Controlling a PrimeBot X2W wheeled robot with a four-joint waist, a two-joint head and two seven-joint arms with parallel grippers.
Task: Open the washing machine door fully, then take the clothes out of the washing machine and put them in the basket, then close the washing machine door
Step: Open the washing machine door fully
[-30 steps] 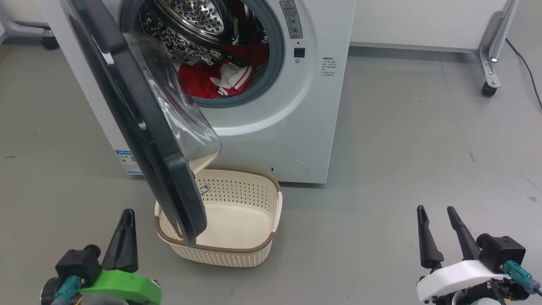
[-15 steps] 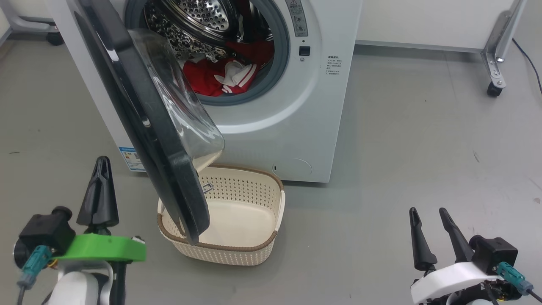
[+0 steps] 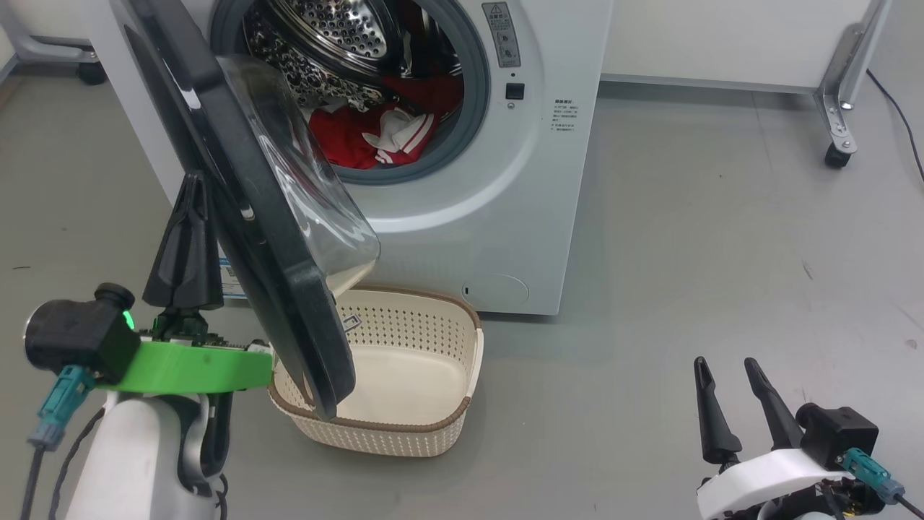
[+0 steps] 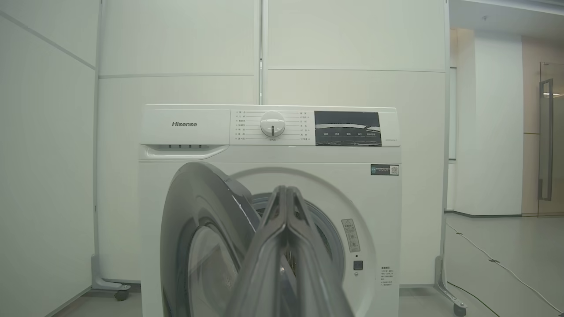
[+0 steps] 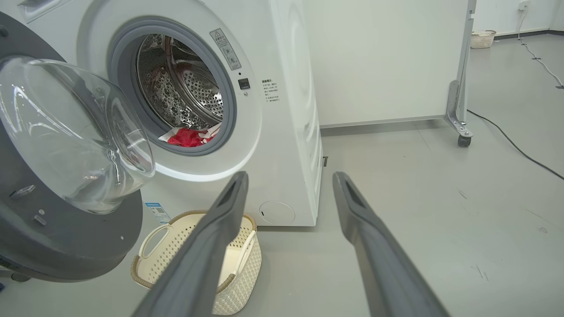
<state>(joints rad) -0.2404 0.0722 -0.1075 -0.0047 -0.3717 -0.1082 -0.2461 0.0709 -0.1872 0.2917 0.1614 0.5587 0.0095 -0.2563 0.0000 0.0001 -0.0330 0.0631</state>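
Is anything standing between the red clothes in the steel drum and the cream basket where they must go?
Yes, partly. The round door with glossy black rim and clear glass bowl, half open, hangs over the left part of the cream perforated plastic basket. The basket's right part is uncovered, below the red and white clothes.

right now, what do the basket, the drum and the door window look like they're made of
Basket: matte cream plastic by its moulded perforated walls; brown woven-look rim. Drum: shiny metal, likely steel, dimpled and mirror-bright. Door window: clear and glossy, glass or clear plastic, see-through with highlights.
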